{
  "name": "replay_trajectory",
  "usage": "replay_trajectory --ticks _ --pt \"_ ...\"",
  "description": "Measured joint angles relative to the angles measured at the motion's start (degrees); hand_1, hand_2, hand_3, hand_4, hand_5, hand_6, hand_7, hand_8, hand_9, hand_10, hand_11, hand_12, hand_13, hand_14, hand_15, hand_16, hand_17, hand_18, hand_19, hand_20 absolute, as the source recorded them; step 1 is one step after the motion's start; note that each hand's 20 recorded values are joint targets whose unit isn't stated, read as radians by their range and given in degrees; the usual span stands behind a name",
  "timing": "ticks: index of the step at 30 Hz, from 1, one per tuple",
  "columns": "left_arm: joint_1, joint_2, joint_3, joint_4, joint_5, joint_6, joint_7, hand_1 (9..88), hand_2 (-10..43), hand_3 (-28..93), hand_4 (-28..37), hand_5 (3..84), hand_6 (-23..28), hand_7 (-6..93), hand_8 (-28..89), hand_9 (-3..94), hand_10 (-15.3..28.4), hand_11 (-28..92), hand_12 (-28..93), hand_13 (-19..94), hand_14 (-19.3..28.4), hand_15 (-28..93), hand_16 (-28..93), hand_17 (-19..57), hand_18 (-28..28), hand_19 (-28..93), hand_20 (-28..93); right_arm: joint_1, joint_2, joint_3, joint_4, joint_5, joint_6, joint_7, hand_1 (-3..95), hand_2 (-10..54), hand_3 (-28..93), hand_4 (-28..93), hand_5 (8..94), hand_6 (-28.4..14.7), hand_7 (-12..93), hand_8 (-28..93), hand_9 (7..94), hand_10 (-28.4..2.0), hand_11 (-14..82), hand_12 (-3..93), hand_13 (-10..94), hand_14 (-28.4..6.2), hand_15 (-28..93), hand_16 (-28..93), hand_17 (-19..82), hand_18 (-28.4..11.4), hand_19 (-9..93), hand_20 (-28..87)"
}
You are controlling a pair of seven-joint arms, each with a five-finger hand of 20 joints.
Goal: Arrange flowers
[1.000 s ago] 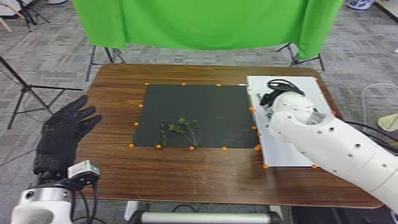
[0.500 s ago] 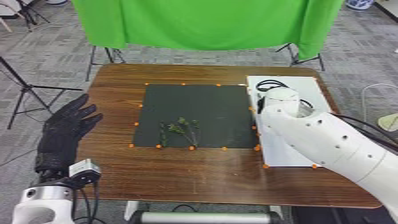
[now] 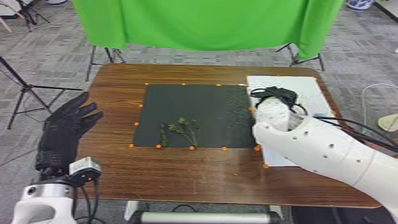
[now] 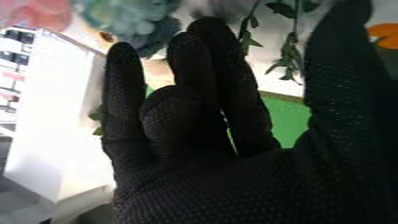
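Note:
My right hand (image 3: 278,93) is over the upper left part of the white board (image 3: 306,89), beside the dark mat (image 3: 182,102). In the right wrist view, my right hand (image 4: 222,182) is open, fingers mostly straight and one bent forward. Beyond its fingers appear a pale blue-green bloom (image 4: 127,17), a pink bloom (image 4: 40,12), an orange shape (image 4: 386,36) and leafy stems (image 4: 290,54); I see none gripped. Leafy sprigs (image 3: 184,128) lie on the mat's lower part. My left hand (image 3: 64,131) is open at the table's left edge.
Small orange markers (image 3: 192,148) line the mat and board on the brown table (image 3: 191,175). A green cloth (image 3: 204,25) hangs behind the table. Black cables (image 3: 342,122) run along my right arm at the table's right side.
My right hand has shifted slightly left and toward the mat, and its wrist has turned. My left hand and the sprigs on the mat have kept their places.

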Motion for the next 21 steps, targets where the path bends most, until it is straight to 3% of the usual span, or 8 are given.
replay_trajectory --ticks 4,8,13,21 --pt "-0.6 0.0 0.13 0.15 0.04 -0.29 -0.06 25.1 7.2 82 -22.3 35.9 8.8 16.6 -12 33.1 18.3 26 8 26 24.8 47 -9 -9.9 22.9 57 -1 0.0 0.0 0.0 0.1 -0.1 1.4 -0.8 50.0 -9.5 75 -28 85.9 1.7 16 -2 69.1 -14.5 61.0 28.6 68 -13.9 93 18 29 -23.8 89 5" --pt "-0.7 -0.01 0.14 0.17 0.09 -0.39 -0.12 25.1 7.4 82 -22.4 35.8 8.8 16.5 -12 33.1 18.3 26 9 26 24.7 47 -9 -10.0 23.0 57 -1 0.0 0.1 -0.4 0.4 -0.4 2.9 -1.5 51.7 -9.5 77 -28 88.1 0.1 16 0 73.1 -11.7 59.9 31.5 70 -12.6 93 18 28 -23.5 89 7" --pt "-0.7 -0.13 0.14 0.17 0.14 -0.46 -0.32 25.1 7.5 82 -22.5 35.9 8.9 16.4 -11 33.1 18.3 25 9 26 24.7 47 -9 -9.9 23.0 57 -1 -0.1 0.8 -1.1 0.4 -1.1 5.2 -3.0 51.5 -9.5 79 -28 89.3 -1.0 19 4 76.0 -13.5 61.8 31.2 71 -11.7 93 19 28 -23.1 90 9" --pt "-0.3 -0.51 0.01 0.06 0.24 -0.45 -0.73 24.9 7.7 82 -22.5 35.8 8.9 16.3 -12 33.1 18.3 25 9 26 24.7 47 -9 -10.0 23.1 57 -1 0.0 2.6 -3.0 -0.6 -2.5 8.8 -4.4 51.1 -9.5 80 -28 89.6 -1.4 19 6 76.0 -13.7 63.6 31.7 72 -12.0 93 21 28 -22.9 90 11"
